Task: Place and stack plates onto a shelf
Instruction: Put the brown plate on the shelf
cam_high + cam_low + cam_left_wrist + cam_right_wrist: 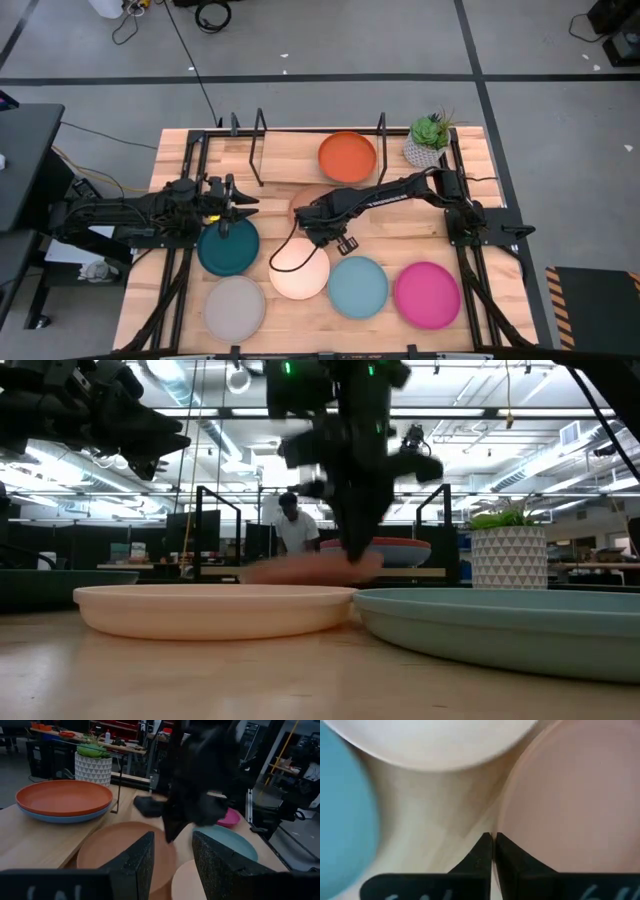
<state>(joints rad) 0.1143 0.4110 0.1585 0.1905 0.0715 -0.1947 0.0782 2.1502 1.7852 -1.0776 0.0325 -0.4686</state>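
Observation:
My right gripper (308, 218) reaches to the table's middle and points down, shut at the rim of the peach plate (120, 852). That plate is just in front of the shelf (290, 150), a light-wood board with black loop uprights. On the shelf an orange plate (347, 157) rests on a blue plate (60, 816). My left gripper (172, 865) is open and hovers over the far edge of the teal plate (228, 248), touching nothing. Cream (298, 270), pale blue (358, 287), magenta (427, 294) and grey (234, 308) plates lie flat near the table's near edge. My right gripper pinches the peach plate's rim (501, 822) between its two fingers, on the side facing the cream and pale blue plates. The fingers come from above, pointing down. The plate is lifted off the table.
A potted plant (428, 140) in a white patterned pot stands at the far right corner beside the shelf. Bare shelf board lies left of the orange plate, between the uprights. A person shows in the room beyond the table (293, 525).

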